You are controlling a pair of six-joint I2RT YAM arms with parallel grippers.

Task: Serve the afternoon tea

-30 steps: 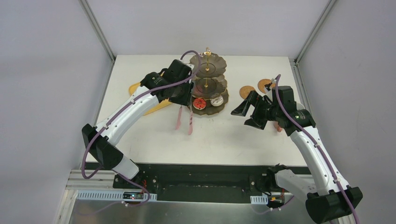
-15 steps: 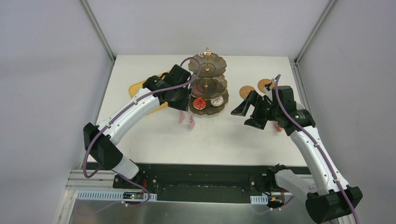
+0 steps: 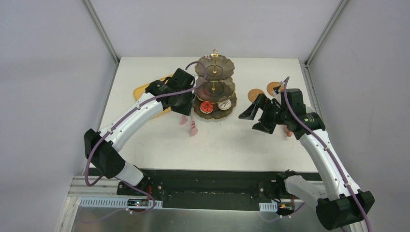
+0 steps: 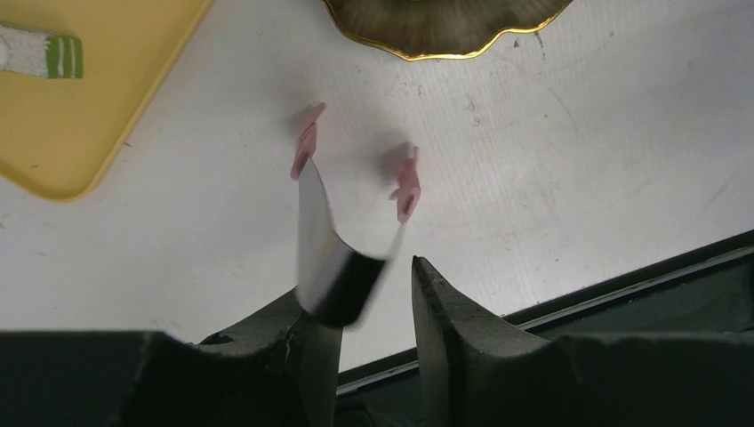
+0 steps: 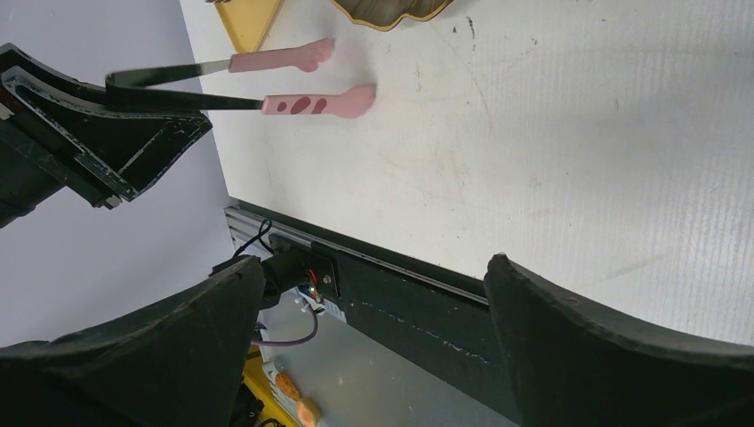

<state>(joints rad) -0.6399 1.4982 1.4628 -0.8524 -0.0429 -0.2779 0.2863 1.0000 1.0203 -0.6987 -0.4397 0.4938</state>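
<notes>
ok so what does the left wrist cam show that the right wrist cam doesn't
Only the left wrist: a green-striped cake lying on the yellow tray.

Only the right wrist: the right gripper, open and empty, and wiring below the table's near edge.

Both: the tongs held in the left gripper, their pink tips apart over bare table, a corner of the tray, and the gold-rimmed scalloped edge of the stand.
</notes>
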